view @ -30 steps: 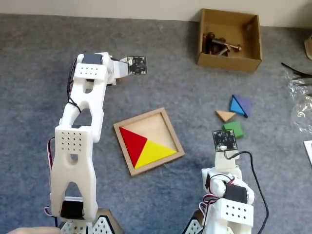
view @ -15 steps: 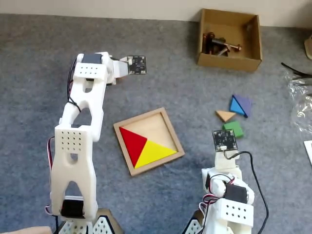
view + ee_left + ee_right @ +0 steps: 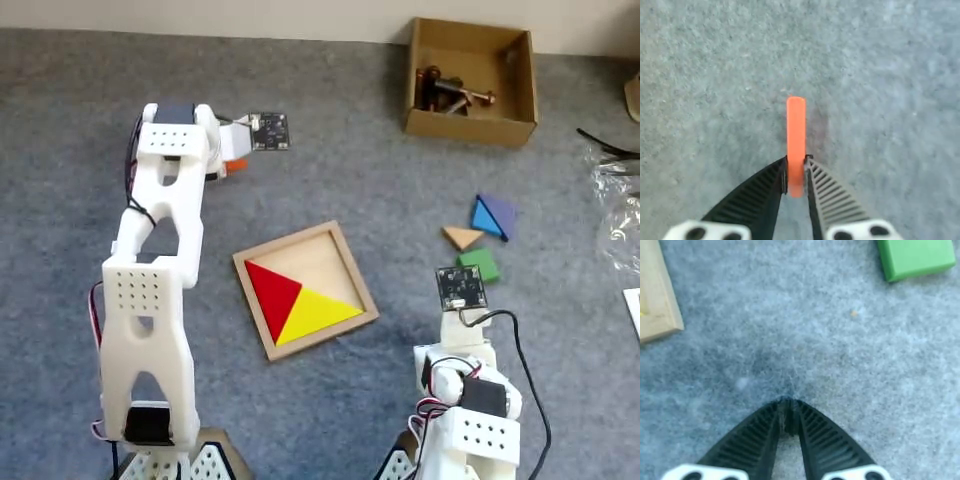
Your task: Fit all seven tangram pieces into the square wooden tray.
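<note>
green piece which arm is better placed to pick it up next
Right. The right hand is empty and close beside the green piece; the left hand is far past the wooden tray, holding an orange piece.

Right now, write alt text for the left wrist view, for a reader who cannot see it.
The left gripper is shut on a thin orange piece, held edge-on between its black ribbed fingers. Grey carpet lies behind it.

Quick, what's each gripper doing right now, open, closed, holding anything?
Left gripper: closed on a thin orange tangram piece, held edge-on.
Right gripper: closed, holding nothing.
</note>
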You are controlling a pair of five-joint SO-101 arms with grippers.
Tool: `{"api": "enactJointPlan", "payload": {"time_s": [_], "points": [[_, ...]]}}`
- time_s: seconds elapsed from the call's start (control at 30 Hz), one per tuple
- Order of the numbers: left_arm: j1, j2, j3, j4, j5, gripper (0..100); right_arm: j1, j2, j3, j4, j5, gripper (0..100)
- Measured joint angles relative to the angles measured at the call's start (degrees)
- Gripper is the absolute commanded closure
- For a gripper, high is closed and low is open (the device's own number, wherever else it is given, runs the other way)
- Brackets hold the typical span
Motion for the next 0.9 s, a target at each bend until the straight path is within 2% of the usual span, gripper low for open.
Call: {"api": "enactJointPlan", "payload": {"time_s": [0.37, 0.67, 0.9], "points": [[-0.18, -8.26, 0.0, 7.82, 0.0, 100, 0.0, 0.0, 0.0, 0.0, 0.0, 98.7], [2.81, -17.58, 0.0, 20.84, 0.09, 100, 0.0, 0.0, 0.0, 0.0, 0.0, 98.7], [8.09, -23.21, 0.09, 23.12, 7.21, 100, 0.0, 0.0, 0.0, 0.0, 0.0, 98.7]]}}
